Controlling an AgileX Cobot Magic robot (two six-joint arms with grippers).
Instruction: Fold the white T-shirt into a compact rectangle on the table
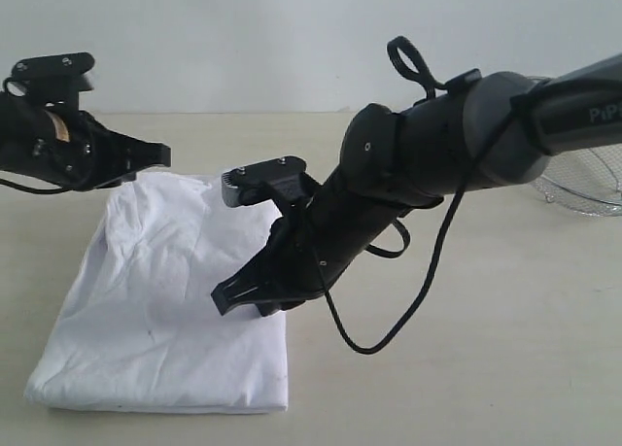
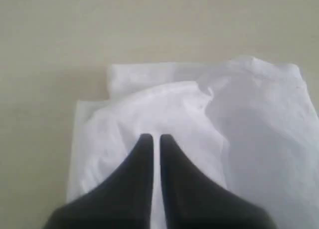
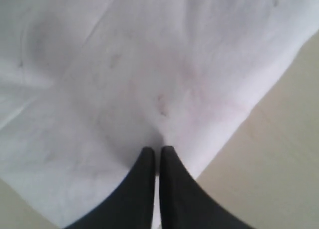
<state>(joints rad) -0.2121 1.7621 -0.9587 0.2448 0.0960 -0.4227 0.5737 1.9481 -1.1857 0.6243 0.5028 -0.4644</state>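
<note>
1 white T-shirt (image 1: 155, 300), folded, lies on the table (image 1: 466, 368), left of centre. 2 grippers, both w/ jaws squeezed narrow: left gripper (image 1: 160, 156) at its far corner, right gripper (image 1: 228, 300) over its right side. 1 wire basket (image 1: 588, 184) far right.

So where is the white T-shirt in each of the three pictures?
Exterior view: the white T-shirt lies folded at lower left on the table.
Left wrist view: the white T-shirt spreads just beyond the shut left gripper.
Right wrist view: the white T-shirt fills most of the picture beyond the shut right gripper.
Shared landmark: the beige table beside the shirt's edge shows in all three.
</note>
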